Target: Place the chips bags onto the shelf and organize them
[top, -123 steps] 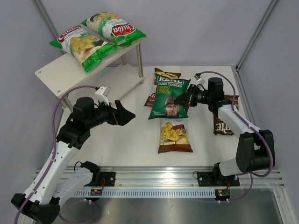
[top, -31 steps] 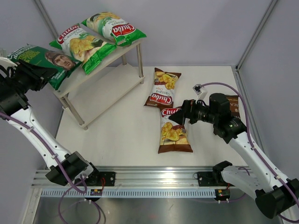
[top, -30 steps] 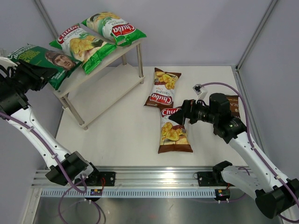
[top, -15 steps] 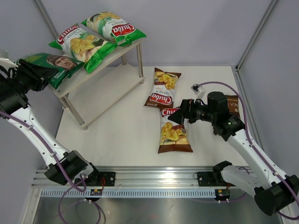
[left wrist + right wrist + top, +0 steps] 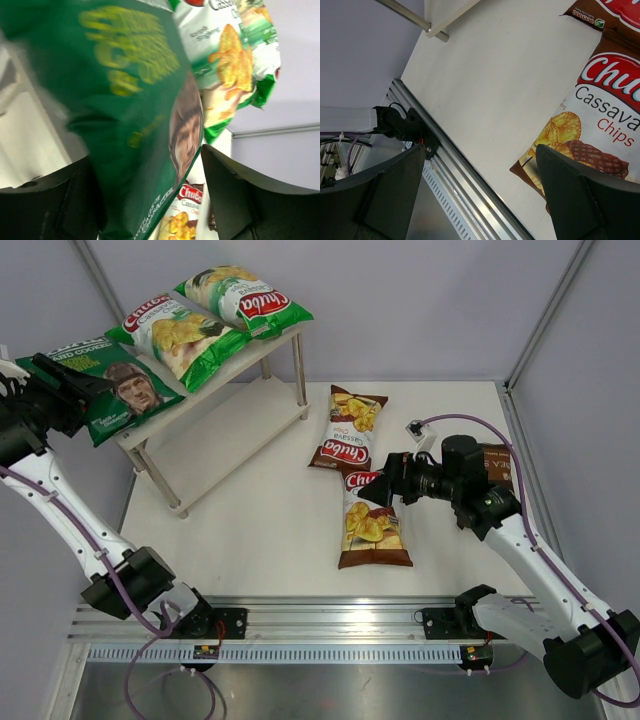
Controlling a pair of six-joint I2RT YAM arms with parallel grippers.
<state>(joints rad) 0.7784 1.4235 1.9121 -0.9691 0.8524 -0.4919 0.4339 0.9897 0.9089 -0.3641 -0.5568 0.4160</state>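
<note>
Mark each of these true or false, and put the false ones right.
1. Two green-white Chuba bags lie on top of the shelf. True.
2. The dark green bag with a man's face lies on the table. False: it rests at the left end of the shelf's top board, by the left gripper.
3. The right gripper is open, over a brown Chuba bag. True.
4. Both brown Chuba bags are on the shelf. False: this one and the other brown Chuba bag lie on the table.
</note>
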